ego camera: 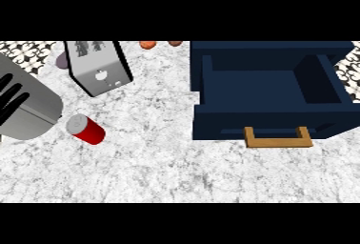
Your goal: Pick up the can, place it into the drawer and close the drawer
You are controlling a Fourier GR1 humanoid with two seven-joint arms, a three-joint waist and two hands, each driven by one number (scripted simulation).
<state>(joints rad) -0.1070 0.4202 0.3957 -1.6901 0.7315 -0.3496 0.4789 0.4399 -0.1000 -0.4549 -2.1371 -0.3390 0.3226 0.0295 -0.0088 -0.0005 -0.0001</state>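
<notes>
A red can with a silver top rests on the marble counter, left of centre. The navy drawer stands pulled open at the right, its inside bare and its wooden handle facing me. My left hand shows at the left edge with straight, spread fingers, in front of a grey appliance. The appliance's end is just left of the can, and nothing is held. My right hand is out of sight.
A black and silver toaster-like box stands behind the can. Two orange things and a purple one sit along the back edge. Bare marble counter spreads between the can and the drawer.
</notes>
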